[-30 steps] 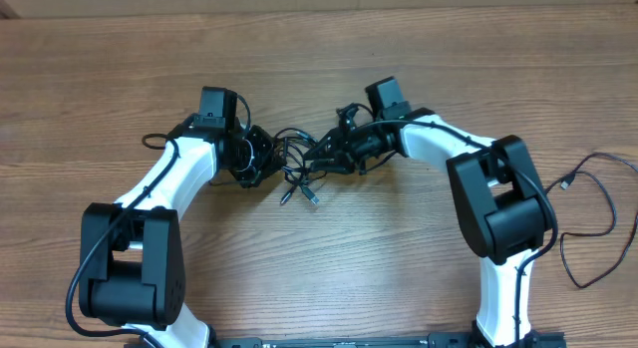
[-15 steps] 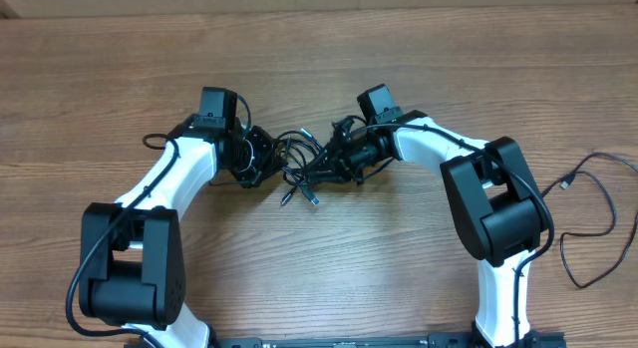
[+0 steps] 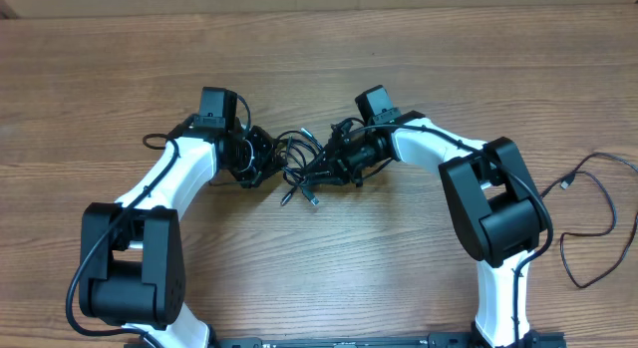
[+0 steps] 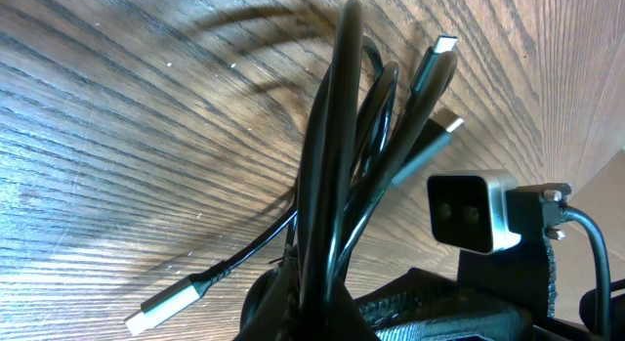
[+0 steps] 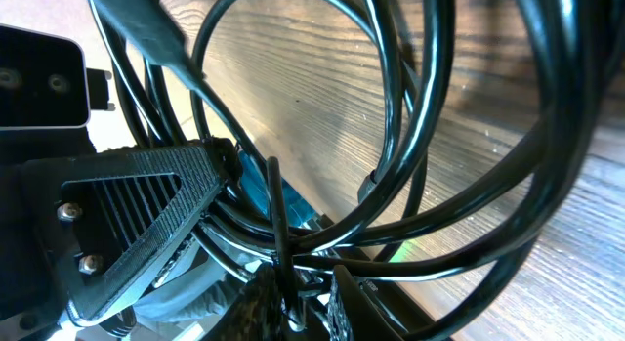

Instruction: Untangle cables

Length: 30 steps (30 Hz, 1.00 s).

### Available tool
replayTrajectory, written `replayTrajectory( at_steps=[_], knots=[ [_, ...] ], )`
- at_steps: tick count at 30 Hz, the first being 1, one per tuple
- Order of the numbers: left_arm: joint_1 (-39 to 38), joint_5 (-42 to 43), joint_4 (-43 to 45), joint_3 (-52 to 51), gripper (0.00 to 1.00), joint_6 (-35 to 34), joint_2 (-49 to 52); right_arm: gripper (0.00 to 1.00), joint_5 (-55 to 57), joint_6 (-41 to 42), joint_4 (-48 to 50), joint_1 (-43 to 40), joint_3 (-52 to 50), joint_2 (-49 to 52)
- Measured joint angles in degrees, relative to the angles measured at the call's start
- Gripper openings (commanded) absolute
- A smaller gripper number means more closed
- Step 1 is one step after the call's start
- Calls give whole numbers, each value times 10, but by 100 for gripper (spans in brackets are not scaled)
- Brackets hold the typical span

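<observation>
Two grippers: I am working both just above the centre of the overhead frame, facing each other across the tangle on the table (image 3: 120, 79).
Left gripper (image 3: 267, 159): I am clamping it fully together on a bundle of the cables (image 3: 299, 154); in the left wrist view the strands are rising out of it toward the top of the frame.
Right gripper (image 3: 327, 167): I am holding its jaws nearly together around one strand and have yet to pinch it, while several loops are arching over them.
Cables: bunching between my two grippers, with plugs (image 3: 311, 199) trailing toward the lower centre.
Loose cable (image 3: 588, 223): lying well apart at the right edge, untouched.
Risk, tightening: I am holding many strands at once on the left, so pulling apart could cinch the knot rather than free a cord.
Risk, snagging: loops are draping around my right fingers, so drawing back could drag the whole bundle.
Risk, slipping: a thin strand could slide out of my right jaws under tension.
Risk, contact: my grippers are sitting very near each other and could collide.
</observation>
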Motion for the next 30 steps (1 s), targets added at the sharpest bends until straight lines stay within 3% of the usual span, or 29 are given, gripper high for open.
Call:
replayTrajectory(
  at_steps=[13,15,16,21,30],
  knots=[
    [0,0,0,0,4,0,0,15,0,41,22,3,0,0],
    [0,0,0,0,4,0,0,11,-2,47,29,3,0,0],
    [0,0,0,0,4,0,0,4,-4,49,31,3,0,0],
    [0,0,0,0,4,0,0,4,-15,55,37,3,0,0],
    [-1,-41,-9,0,4,0,0,4,-113,56,122,-3,-2,0]
  ],
)
